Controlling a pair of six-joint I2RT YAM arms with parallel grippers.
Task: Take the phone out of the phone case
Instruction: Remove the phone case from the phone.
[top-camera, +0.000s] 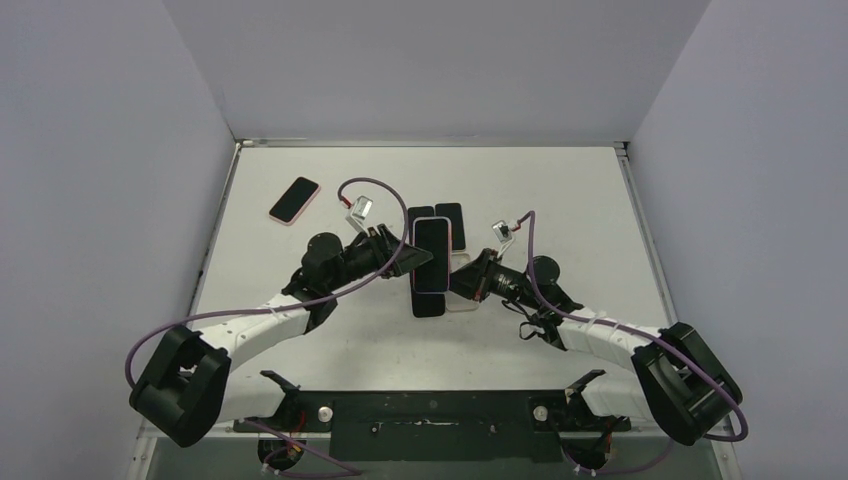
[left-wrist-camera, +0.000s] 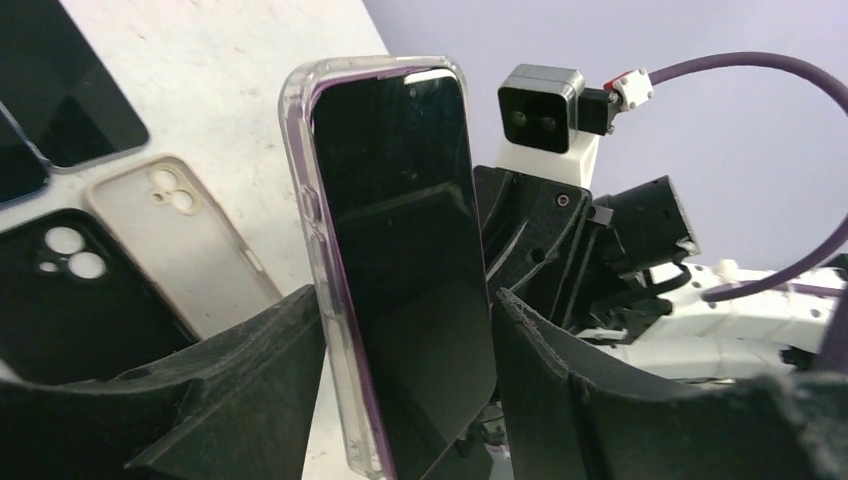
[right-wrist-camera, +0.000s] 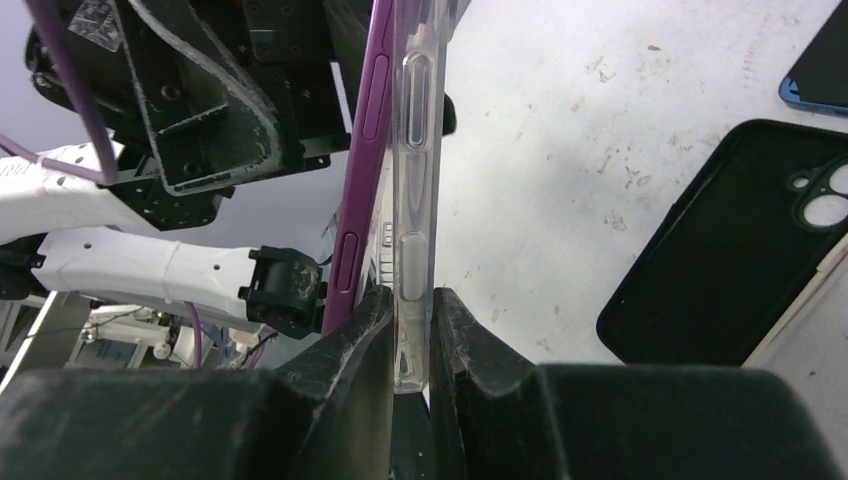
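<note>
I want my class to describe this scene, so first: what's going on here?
Two robot arms hold a phone in a clear case up off the table. The right gripper pinches one side wall of the case. The left gripper has its jaws either side of the phone and looks open, not clamped. The phone's purple edge angles away from the case wall, so it seems partly out. A black case and a second phone lie on the table.

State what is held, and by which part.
The right gripper pinches the clear case by its side wall; the left gripper is open.
</note>
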